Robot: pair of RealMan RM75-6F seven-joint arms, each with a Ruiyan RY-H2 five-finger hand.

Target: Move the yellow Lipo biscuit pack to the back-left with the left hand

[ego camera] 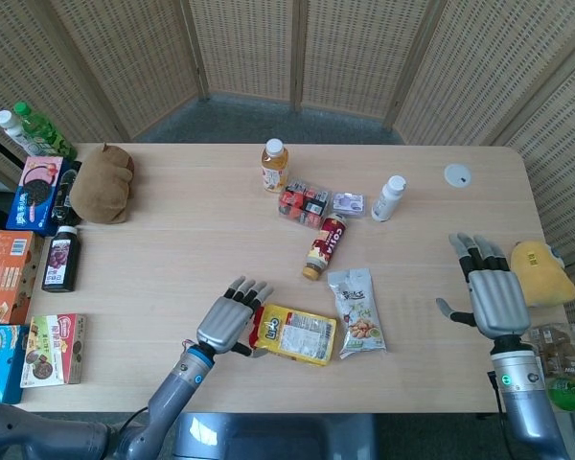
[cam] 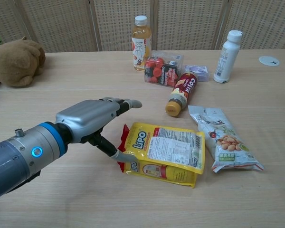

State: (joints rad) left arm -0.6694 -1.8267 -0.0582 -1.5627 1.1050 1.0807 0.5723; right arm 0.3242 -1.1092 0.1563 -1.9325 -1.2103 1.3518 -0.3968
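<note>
The yellow Lipo biscuit pack [ego camera: 294, 333] [cam: 162, 153] lies near the table's front edge, slightly left of centre, turned at an angle. My left hand [ego camera: 227, 324] [cam: 88, 121] is at the pack's left, red-sealed end. Its thumb [cam: 115, 153] presses against that end from below while the other fingers stretch out flat above it, so the end is not pinched in the hand. Far to the right, my right hand [ego camera: 494, 292] hovers with its fingers apart and nothing in it; only the head view shows it.
A whitish snack bag [ego camera: 356, 311] lies just right of the pack, with a Cola tube [ego camera: 324, 244], a small packet box [ego camera: 304, 201], a juice bottle [ego camera: 274, 165] and a white bottle [ego camera: 389, 197] behind. A brown plush [ego camera: 101, 182] sits back-left. Boxes [ego camera: 34, 192] line the left edge.
</note>
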